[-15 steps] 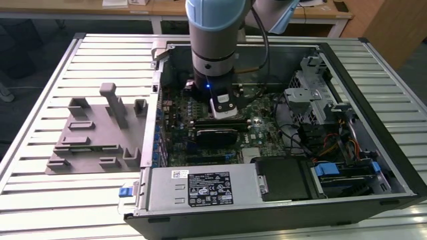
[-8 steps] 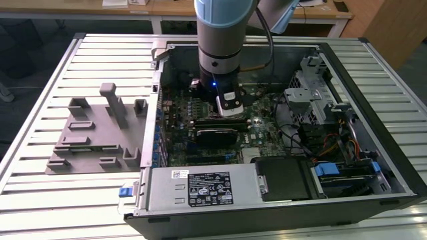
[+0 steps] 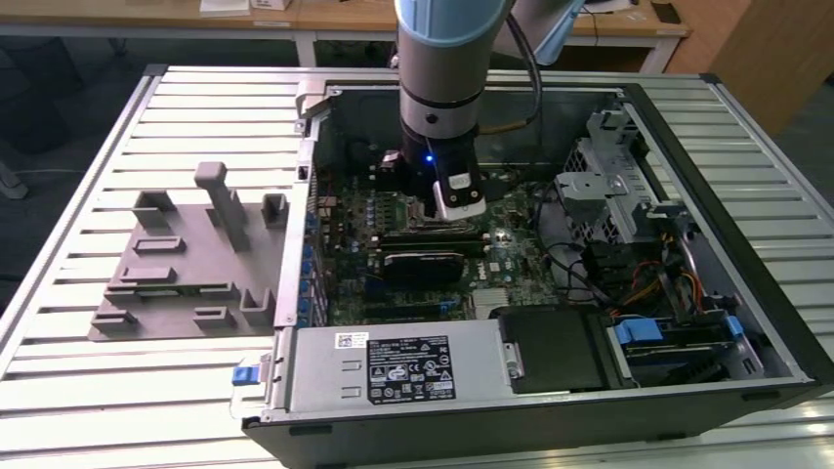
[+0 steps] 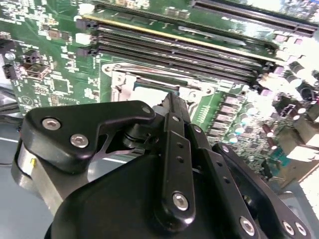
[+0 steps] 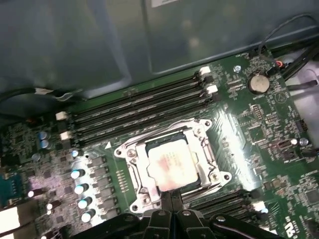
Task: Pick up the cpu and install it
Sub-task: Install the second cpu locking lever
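The cpu (image 5: 172,164), a pale silvery square chip, lies flat inside the metal-framed socket (image 5: 135,172) on the green motherboard (image 3: 509,254). My gripper (image 5: 168,193) hangs right over the socket with its two black fingers pressed together, their tips at the chip's near edge. I cannot tell whether the tips touch the chip. In the second wrist view the gripper (image 4: 172,99) points down at the socket frame (image 4: 119,77). In the exterior view the arm reaches down into the open computer case, and the gripper (image 3: 437,217) sits low over the board.
Rows of memory slots (image 5: 139,107) run beside the socket. A grey plastic tray (image 3: 183,259) stands on the slatted table at the exterior view's left. The power supply (image 3: 391,366), a drive cage (image 3: 612,186) and loose cables (image 3: 651,283) crowd the case.
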You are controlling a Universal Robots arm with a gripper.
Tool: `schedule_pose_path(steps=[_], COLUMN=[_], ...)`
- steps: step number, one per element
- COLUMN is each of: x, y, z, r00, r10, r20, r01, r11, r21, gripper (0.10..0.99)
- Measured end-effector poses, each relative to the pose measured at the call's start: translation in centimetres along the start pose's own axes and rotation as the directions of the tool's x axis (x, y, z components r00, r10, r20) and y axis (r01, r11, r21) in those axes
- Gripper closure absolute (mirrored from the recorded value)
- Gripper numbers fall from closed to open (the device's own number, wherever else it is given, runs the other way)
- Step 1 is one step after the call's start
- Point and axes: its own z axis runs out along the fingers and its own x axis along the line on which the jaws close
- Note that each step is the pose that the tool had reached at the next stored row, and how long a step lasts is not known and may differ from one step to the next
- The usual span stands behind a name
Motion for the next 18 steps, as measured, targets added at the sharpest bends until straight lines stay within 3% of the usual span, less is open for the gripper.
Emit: schedule_pose_path(steps=[5,12,18], x=[-0.46,-0.46,-0.41], y=[1.08,2.97,3.26], z=[0.22,0.7,0.78], r00=[1.0,0.9999,0.9999], r10=[-0.001,-0.002,-0.002], r20=[0.005,0.0128,0.0131], r01=[0.001,0.002,0.002], r11=[0.9999,0.9993,0.9992], r21=[0.015,0.039,0.039], gripper=[0.98,0.98,0.98])
